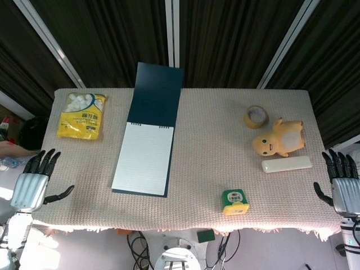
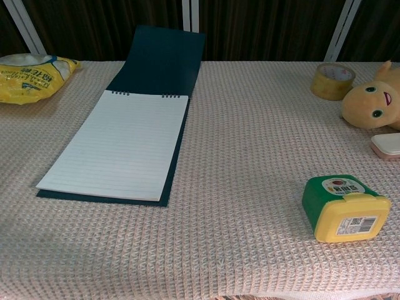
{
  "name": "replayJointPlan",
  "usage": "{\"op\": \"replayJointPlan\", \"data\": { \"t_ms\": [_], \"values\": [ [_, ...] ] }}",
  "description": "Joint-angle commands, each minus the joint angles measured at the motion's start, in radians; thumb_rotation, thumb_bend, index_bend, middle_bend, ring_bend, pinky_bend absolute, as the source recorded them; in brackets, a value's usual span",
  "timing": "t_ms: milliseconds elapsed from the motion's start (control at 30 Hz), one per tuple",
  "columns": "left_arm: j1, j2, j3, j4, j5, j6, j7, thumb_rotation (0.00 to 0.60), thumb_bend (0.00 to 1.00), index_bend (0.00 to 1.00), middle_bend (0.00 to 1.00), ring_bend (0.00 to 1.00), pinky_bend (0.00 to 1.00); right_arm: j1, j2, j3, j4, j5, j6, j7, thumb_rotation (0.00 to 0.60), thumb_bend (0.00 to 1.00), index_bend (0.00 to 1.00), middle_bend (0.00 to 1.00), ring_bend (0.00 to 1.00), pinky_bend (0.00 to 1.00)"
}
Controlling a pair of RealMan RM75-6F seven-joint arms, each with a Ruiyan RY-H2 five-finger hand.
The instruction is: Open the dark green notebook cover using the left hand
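On the bench (image 1: 214,169), the dark green notebook (image 1: 147,146) lies open with its cover (image 1: 156,93) flipped back past the far edge.

Under everything is a bumpy beige cloth, and behind the bench hang dark curtains with white poles. Both arms are pulled back off the bench. At the near left corner the left hand (image 1: 31,185) holds nothing, its fingers spread apart and pointing toward the far side. At the near right corner the right hand (image 1: 342,188) is the same, fingers apart and holding nothing. White lined paper shows in the notebook. Near it are a yellow snack bag (image 1: 82,114), a tape roll (image 1: 256,116), a yellow toy (image 1: 279,139), a white bar (image 1: 286,164) and a green and yellow box (image 2: 344,207). Its label is too small to read.
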Motion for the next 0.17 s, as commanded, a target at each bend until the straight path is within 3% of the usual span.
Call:
{"op": "replayJointPlan", "data": {
  "t_ms": [33,167],
  "values": [
    [0.027,-0.026,-0.007,0.037,0.032,0.033,0.002,0.079,0.12,0.0,0.03,0.02,0.14,-0.011,0.001,-0.009,-0.01,0.01,-0.015,-0.013,0.6,0.3,0.0,0.0,0.0,0.0],
    [0.047,-0.045,-0.014,0.062,0.05,0.034,-0.014,0.08,0.12,0.0,0.03,0.02,0.14,-0.008,-0.001,-0.009,-0.009,0.023,-0.049,-0.008,0.6,0.3,0.0,0.0,0.0,0.0]
  ]
}}
